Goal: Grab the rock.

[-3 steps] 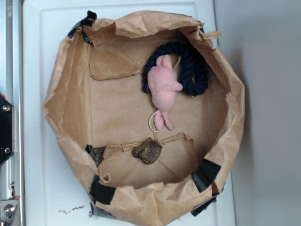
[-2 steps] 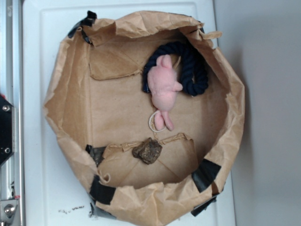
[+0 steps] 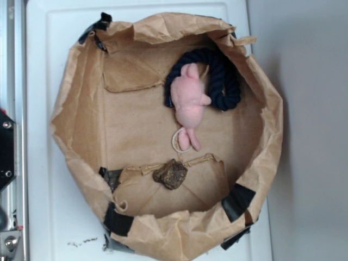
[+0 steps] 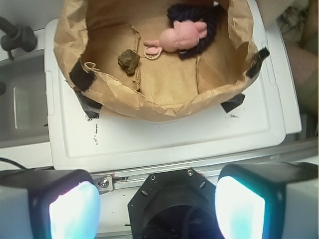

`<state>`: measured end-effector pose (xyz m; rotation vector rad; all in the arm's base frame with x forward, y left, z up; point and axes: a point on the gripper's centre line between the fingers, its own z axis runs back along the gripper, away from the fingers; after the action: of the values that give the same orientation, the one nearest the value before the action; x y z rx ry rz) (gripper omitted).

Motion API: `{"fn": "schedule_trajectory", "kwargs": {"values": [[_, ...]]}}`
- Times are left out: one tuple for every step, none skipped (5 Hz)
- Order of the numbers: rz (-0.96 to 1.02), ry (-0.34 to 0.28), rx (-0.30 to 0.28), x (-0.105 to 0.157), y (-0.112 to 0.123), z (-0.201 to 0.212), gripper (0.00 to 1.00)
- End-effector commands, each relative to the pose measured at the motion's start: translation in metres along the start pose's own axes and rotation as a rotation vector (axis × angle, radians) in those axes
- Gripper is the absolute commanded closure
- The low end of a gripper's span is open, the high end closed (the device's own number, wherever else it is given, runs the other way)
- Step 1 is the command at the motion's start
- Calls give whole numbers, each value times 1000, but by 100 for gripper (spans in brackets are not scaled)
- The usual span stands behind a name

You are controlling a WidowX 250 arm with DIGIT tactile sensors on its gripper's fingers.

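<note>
Spread wide, the gripper (image 4: 157, 206) shows in the wrist view as two pale glowing fingers (image 4: 72, 209) at the bottom corners, with nothing between them and a black mount at 6 o'clock. It is well apart from the paper bag (image 4: 149, 97), which sits on the white tray (image 4: 164, 142) at 12 o'clock in the frame. Inside the bag, the rock (image 4: 129, 60) lies on the brown floor at about 9 o'clock from the bag's centre, just beside a paper fold. The pink plush toy (image 4: 180, 37) lies at 1 o'clock from the rock, resting against the navy rope ring (image 4: 199, 20).

Seen from the exterior camera, the gripper's fingers are out of frame; only a black part of the robot shows at the left edge. The rock (image 3: 171, 174) sits at 6 o'clock within the bag (image 3: 70, 109), on a creased flap. The plush toy (image 3: 188, 103) lies at 12 o'clock from it, overlapping the rope ring (image 3: 225, 81). Black tape (image 3: 237, 200) patches the bag's lower rim.
</note>
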<state>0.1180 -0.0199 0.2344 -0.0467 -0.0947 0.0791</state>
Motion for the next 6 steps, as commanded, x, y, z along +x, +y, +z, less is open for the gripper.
{"fn": "schedule_trajectory", "kwargs": {"values": [[72,52,-32,39,-15,-5,0],[64,36,-37,64,-26,-6,0],[28,26,-38,77,-31,-9,0],[-61,54,-38,101,-39,-11,0],[-61,54,-38,101,-39,-11,0],[-61,54,-38,101,-39,-11,0]]}}
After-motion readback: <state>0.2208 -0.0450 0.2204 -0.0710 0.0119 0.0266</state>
